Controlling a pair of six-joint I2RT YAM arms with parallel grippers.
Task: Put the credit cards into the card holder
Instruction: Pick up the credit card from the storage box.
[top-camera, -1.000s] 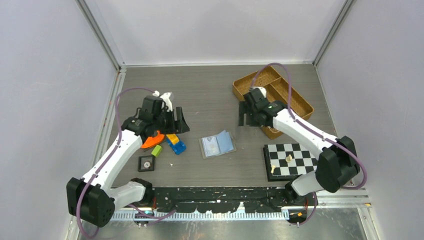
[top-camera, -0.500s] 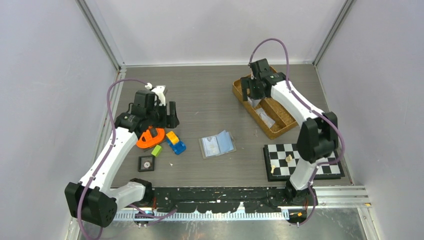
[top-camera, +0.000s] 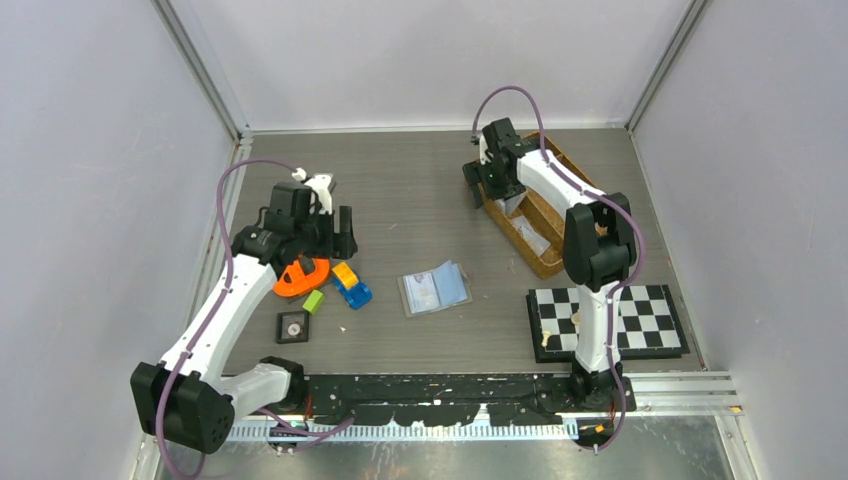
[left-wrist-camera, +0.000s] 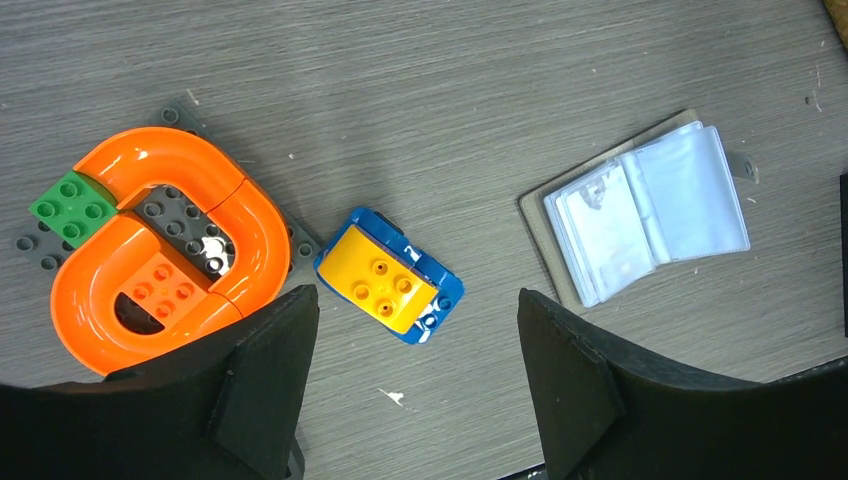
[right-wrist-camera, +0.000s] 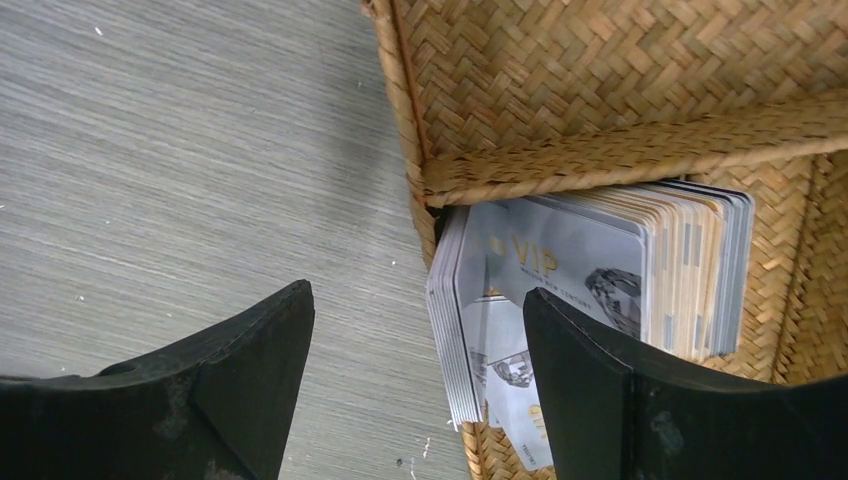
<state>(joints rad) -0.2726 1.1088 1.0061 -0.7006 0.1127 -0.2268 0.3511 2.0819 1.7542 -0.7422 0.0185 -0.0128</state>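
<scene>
The card holder lies open on the table's middle, grey outside with pale clear sleeves; it also shows in the left wrist view. The credit cards stand stacked on edge in the woven basket's corner, and more cards lie further along that compartment. My right gripper hangs open astride the basket's left wall, one finger over the table and the other over the cards, holding nothing. My left gripper is open and empty above the toy bricks, left of the holder.
An orange curved track on a grey plate, a green brick and a yellow-and-blue brick lie under the left gripper. A black tile with a dial sits front left. A chessboard lies front right.
The right arm swung back from beside the basket to its far-left corner, over the cards. The left arm drew back and left a little.
</scene>
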